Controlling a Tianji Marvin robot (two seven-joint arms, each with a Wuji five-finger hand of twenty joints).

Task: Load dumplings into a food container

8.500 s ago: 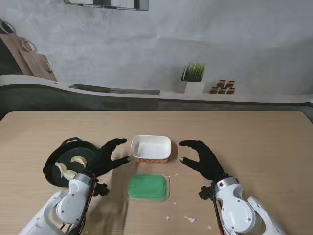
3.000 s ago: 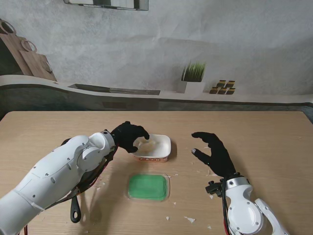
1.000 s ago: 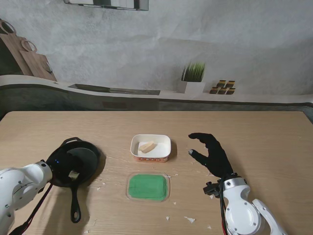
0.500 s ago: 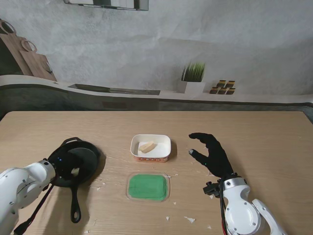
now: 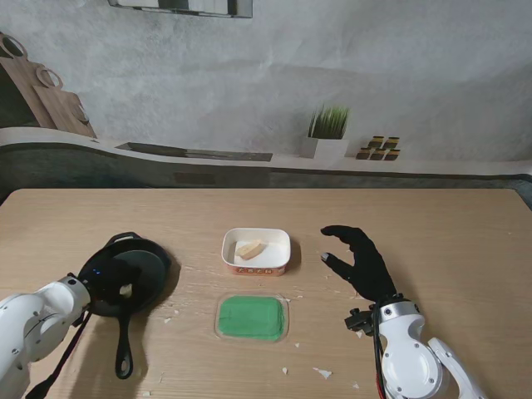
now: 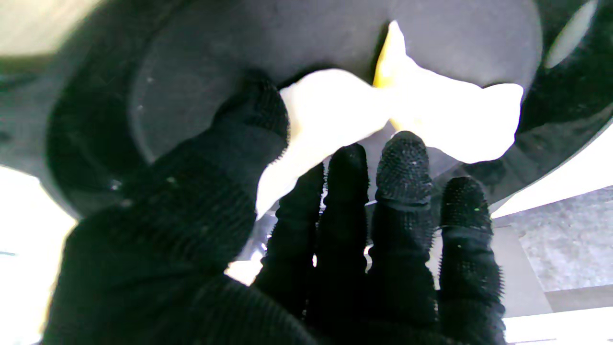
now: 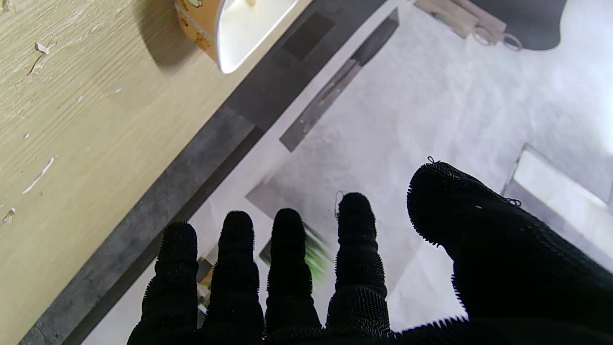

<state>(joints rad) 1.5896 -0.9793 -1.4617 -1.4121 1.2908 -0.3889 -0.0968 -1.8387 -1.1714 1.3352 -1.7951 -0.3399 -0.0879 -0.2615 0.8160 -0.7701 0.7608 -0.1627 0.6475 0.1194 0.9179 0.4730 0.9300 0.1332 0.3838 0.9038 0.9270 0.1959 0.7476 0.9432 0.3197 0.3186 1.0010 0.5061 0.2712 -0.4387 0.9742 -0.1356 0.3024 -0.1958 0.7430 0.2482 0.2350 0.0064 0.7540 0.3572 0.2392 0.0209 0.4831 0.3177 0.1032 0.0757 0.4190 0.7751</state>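
Observation:
A black pan point(image 5: 155, 259) lies on the table at my left. My left hand point(image 5: 110, 280) reaches into it. In the left wrist view the thumb and fingers point(image 6: 402, 163) close around a white pleated dumpling point(image 6: 345, 110) on the pan floor point(image 6: 191, 72). A bit of that dumpling point(image 5: 126, 290) shows beside the hand. The white food container point(image 5: 254, 269) stands mid-table with one dumpling point(image 5: 248, 248) inside. My right hand point(image 5: 359, 264) hovers to the right of the container point(image 7: 225, 33), fingers spread point(image 7: 287, 258), holding nothing.
A green lid point(image 5: 252, 317) lies flat on the table, nearer to me than the container. The pan's handle point(image 5: 125, 349) points toward me. White crumbs point(image 5: 324, 373) dot the table near my right arm. A potted plant point(image 5: 328, 125) stands on the far ledge.
My left hand put a dumpling into the container, then went back to the pan. In the last second its fingers closed on one of the two remaining dumplings and the pan shifted slightly. The right hand stayed put.

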